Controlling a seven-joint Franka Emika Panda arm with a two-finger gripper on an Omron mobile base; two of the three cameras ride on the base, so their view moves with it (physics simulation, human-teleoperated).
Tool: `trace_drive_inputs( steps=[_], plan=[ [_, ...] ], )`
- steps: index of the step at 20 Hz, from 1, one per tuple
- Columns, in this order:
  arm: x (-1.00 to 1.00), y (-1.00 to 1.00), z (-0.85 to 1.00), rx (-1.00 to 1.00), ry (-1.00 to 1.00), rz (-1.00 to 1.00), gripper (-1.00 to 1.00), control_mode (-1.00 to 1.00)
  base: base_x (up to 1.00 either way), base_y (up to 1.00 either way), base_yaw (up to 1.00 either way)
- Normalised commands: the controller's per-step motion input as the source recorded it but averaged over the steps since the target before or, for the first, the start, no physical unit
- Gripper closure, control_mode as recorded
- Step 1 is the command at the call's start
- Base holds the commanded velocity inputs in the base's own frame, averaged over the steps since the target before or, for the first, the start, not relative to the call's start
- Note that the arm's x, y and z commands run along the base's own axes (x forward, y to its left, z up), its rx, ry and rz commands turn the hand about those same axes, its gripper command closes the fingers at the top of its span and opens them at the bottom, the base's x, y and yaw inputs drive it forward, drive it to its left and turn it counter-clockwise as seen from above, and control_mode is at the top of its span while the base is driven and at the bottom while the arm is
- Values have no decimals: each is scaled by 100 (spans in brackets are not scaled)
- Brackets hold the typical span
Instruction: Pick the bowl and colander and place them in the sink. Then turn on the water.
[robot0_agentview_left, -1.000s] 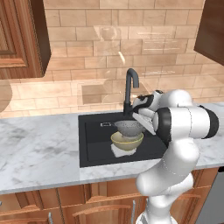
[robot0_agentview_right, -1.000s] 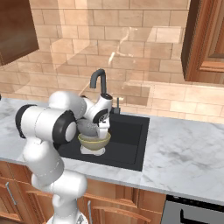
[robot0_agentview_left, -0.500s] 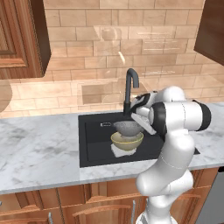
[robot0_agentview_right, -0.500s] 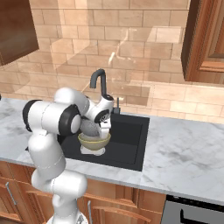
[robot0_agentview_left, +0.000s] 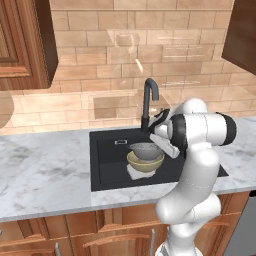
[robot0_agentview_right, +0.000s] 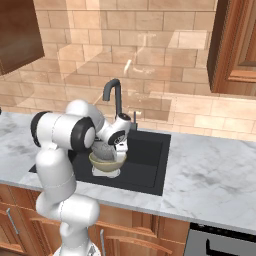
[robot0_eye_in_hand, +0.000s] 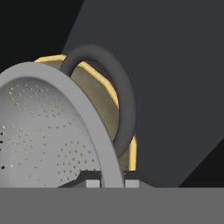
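Colander (robot0_agentview_left: 146, 149) sits mouth-up in the bowl (robot0_agentview_left: 145, 163), rim pinched by hand (robot0_eye_in_hand: 109, 181).

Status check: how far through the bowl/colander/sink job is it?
Done: the bowl sits in the sink. In hand: the gripper is shut on the rim of the colander, which sits in the bowl, apparently not released yet. Left: let go, then turn on the water at the faucet; no water is running.

Tan brick wall (robot0_agentview_left: 100, 60), wood cabs (robot0_agentview_left: 25, 45) up top, white marble counter (robot0_agentview_left: 40, 170).
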Motion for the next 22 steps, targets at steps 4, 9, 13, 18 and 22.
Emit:
trace_drive_inputs(
  steps=[4, 9, 13, 18, 22],
  plan=[
    [2, -1, -15, 0, 0, 0, 100, -100, 0, 0, 0],
    [2, -3, -10, 0, 0, 0, 100, -100, 0, 0, 0],
    [0, -4, -16, 0, 0, 0, 100, -100, 0, 0, 0],
    [0, -3, -17, 0, 0, 0, 100, -100, 0, 0, 0],
    [1, 0, -17, 0, 0, 0, 100, -100, 0, 0, 0]
  ],
)
